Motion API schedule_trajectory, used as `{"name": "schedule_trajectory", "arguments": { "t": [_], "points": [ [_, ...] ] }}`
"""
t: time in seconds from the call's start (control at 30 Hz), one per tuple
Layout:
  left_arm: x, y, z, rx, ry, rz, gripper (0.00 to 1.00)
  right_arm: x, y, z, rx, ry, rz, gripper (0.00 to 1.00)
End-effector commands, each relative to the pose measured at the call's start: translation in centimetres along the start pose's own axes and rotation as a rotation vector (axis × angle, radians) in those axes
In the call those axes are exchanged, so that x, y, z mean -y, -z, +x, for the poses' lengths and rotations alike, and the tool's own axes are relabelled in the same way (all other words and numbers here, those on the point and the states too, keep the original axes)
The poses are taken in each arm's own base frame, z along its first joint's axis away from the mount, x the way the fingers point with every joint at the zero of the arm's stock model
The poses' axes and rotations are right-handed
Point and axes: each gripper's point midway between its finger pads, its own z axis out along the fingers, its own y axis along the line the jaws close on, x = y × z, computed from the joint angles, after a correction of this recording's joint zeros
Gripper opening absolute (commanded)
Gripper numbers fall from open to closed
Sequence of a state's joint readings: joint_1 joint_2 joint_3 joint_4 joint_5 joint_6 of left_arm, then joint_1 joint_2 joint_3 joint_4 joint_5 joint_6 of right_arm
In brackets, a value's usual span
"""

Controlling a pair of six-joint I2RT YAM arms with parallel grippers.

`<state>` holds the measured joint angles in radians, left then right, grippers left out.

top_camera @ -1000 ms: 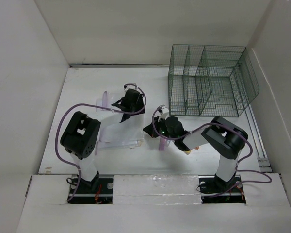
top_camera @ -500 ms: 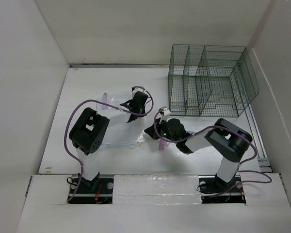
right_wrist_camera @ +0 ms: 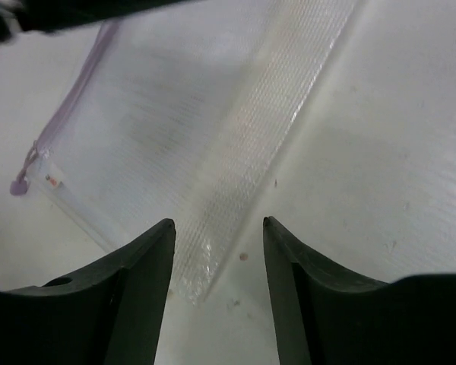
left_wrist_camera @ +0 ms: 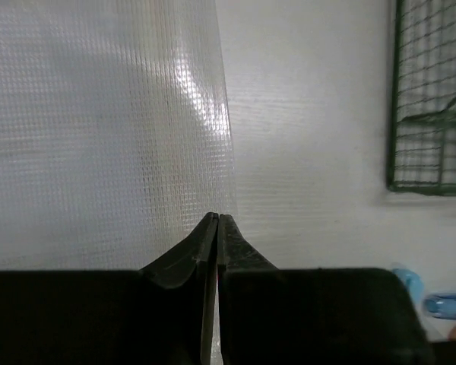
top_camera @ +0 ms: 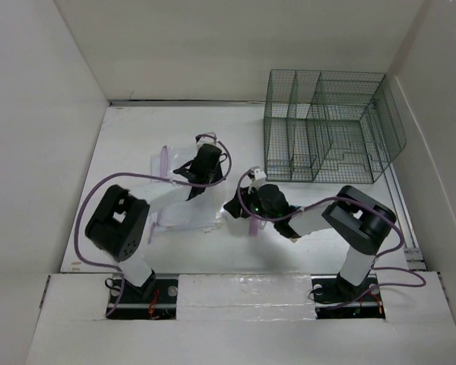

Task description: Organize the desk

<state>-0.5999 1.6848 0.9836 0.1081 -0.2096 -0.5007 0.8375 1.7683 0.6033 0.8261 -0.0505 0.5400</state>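
Note:
A clear mesh-textured pouch (top_camera: 178,201) with a purple zipper lies on the white desk (top_camera: 133,137), left of centre. My left gripper (top_camera: 200,173) is over its far right edge. In the left wrist view the jaws (left_wrist_camera: 216,217) are pressed together right on the pouch's (left_wrist_camera: 99,129) edge. My right gripper (top_camera: 235,207) sits at the pouch's near right corner. Seen from the right wrist, its jaws (right_wrist_camera: 216,224) stand open, with the corner of the pouch (right_wrist_camera: 235,152) lying below and between them, untouched. The zipper pull (right_wrist_camera: 19,185) shows at the left.
A dark green wire-mesh organizer (top_camera: 327,125) stands at the back right, and its lower edge shows in the left wrist view (left_wrist_camera: 433,99). A small blue item (left_wrist_camera: 447,304) lies near that view's bottom right corner. White walls close in the desk.
My left gripper has shut on the pouch's edge after standing open. My right gripper, shut a second ago, has opened over the pouch's corner. The left arm's elbow swung left.

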Motion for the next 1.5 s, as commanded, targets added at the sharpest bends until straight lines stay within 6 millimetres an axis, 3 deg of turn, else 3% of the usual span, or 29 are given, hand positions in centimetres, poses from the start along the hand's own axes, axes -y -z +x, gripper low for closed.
{"name": "schedule_trajectory", "arguments": {
  "t": [0.0, 0.03, 0.07, 0.27, 0.33, 0.4, 0.57, 0.7, 0.8, 1.0, 1.1, 1.3, 1.33, 1.47],
  "points": [
    [-0.5, 4.0, -6.9, 0.205, 0.179, 0.063, 0.00, -0.2, -1.7, -2.4, 0.026, 0.020, 0.030, 0.56],
    [-1.1, 4.3, -7.7, 0.229, 0.229, 0.060, 0.00, -0.2, -2.2, -3.4, 0.043, 0.012, 0.035, 0.59],
    [-1.9, 4.7, -8.4, 0.249, 0.264, 0.053, 0.02, 0.1, -2.6, -3.1, 0.038, 0.008, 0.042, 0.61],
    [-10.3, 5.7, -10.9, 0.351, 0.502, -0.073, 0.02, 1.3, -4.5, -4.7, 0.076, -0.032, 0.100, 0.64],
    [-13.9, 5.8, -10.6, 0.360, 0.578, -0.126, 0.01, 1.4, -5.1, -4.0, 0.058, -0.043, 0.093, 0.64],
    [-16.2, 5.4, -9.8, 0.342, 0.636, -0.148, 0.00, 1.6, -5.5, -4.1, 0.065, -0.046, 0.098, 0.64],
    [-19.3, 4.9, -8.7, 0.337, 0.679, -0.259, 0.00, 1.8, -6.2, -3.3, 0.055, -0.054, 0.088, 0.64],
    [-21.5, 4.0, -6.2, 0.299, 0.715, -0.328, 0.00, 1.5, -6.7, -2.1, 0.028, -0.079, 0.045, 0.64],
    [-22.9, 3.3, -4.6, 0.264, 0.752, -0.327, 0.00, 1.3, -6.7, -1.6, 0.027, -0.101, 0.024, 0.61],
    [-22.7, 2.4, -2.8, 0.217, 0.739, -0.307, 0.00, 0.9, -6.6, -2.1, 0.059, -0.101, 0.014, 0.48],
    [-22.4, 2.0, -2.3, 0.196, 0.731, -0.288, 0.00, 0.4, -6.5, -2.3, 0.074, -0.099, 0.008, 0.33],
    [-22.1, 2.4, -2.3, 0.208, 0.726, -0.266, 0.00, 0.0, -6.1, -3.4, 0.106, -0.083, 0.004, 0.00],
    [-22.1, 2.4, -2.3, 0.209, 0.724, -0.265, 0.00, 0.3, -6.0, -4.0, 0.126, -0.075, 0.026, 0.00],
    [-21.2, 4.4, -4.5, 0.292, 0.718, -0.228, 0.00, -1.6, -4.2, -7.1, 0.165, -0.006, 0.027, 0.00]
  ]
}}
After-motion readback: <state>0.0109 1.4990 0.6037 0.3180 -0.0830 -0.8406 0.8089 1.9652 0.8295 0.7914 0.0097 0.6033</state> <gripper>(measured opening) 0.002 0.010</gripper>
